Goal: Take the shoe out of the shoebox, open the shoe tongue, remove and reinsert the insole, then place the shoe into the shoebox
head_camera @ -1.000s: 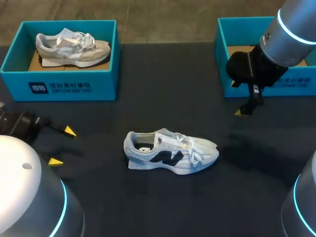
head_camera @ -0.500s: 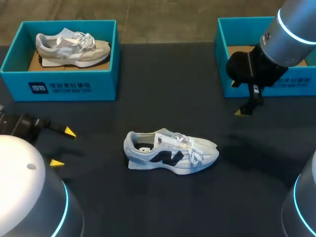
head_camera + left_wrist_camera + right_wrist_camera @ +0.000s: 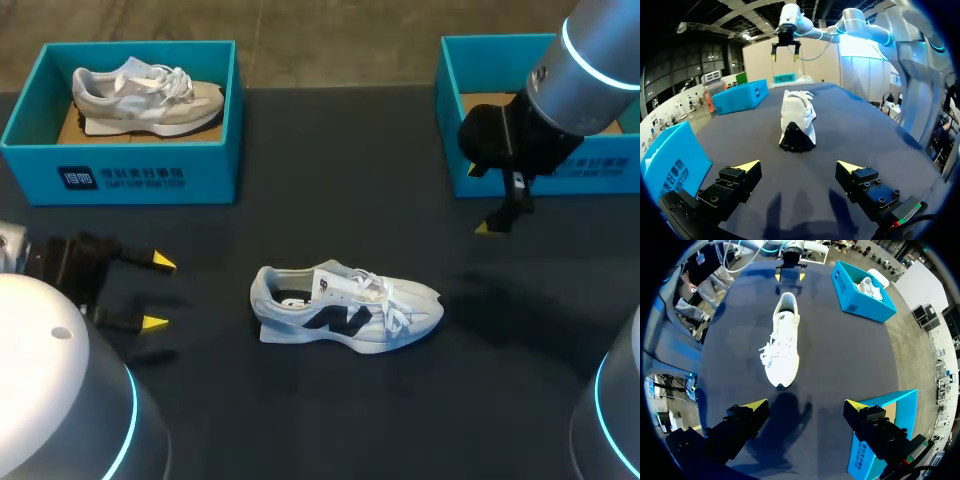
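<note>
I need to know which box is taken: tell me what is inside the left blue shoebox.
A grey-and-white sneaker lies in the left shoebox on a brown liner. The floor beneath the sneaker is hidden.

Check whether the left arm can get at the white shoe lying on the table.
Probably yes: the left gripper is open and faces the white shoe heel-on, with only bare table between them.
</note>
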